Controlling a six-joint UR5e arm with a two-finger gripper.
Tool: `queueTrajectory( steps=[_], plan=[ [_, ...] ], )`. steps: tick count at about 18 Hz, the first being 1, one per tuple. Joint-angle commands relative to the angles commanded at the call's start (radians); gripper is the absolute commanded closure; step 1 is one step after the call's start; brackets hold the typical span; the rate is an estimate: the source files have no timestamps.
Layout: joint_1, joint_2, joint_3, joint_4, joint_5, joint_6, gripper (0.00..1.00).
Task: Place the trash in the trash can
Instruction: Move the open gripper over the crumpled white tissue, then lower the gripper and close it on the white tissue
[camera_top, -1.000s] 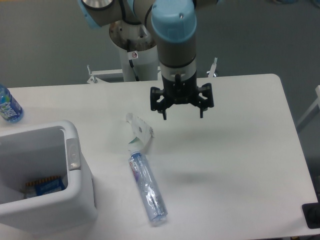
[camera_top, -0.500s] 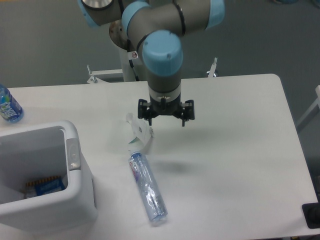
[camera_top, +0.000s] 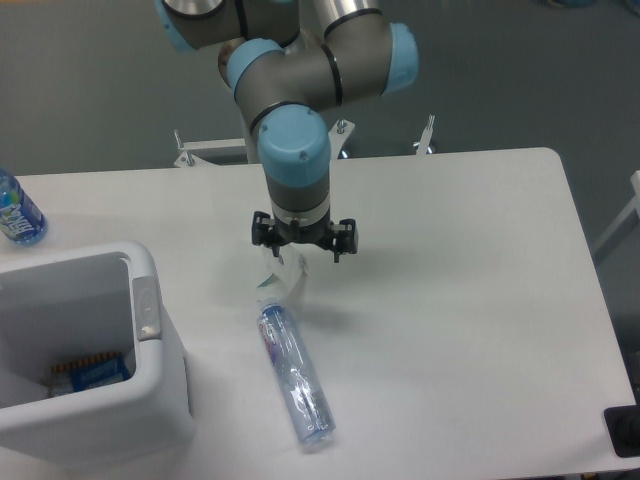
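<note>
While the gripper (camera_top: 303, 247) hangs with its jaws spread wide right over the white paper scrap (camera_top: 281, 272) | crushed plastic bottle (camera_top: 293, 372) lies flat on the table (camera_top: 470, 300), just below the scrap | white trash can (camera_top: 150, 350) stands at front left, well apart

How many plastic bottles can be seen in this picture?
2. The crushed clear bottle lies on the table in front of the gripper; the blue-labelled water bottle stands at the table's left edge.
</note>
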Motion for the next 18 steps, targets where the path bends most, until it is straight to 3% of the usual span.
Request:
queueTrajectory(
  steps=[7, 18],
  plan=[
    [-0.035, -0.023, -0.037, 0.003, 0.006, -0.002, 0.00],
    [-0.049, -0.077, -0.043, 0.005, 0.035, -0.003, 0.00]
  ],
)
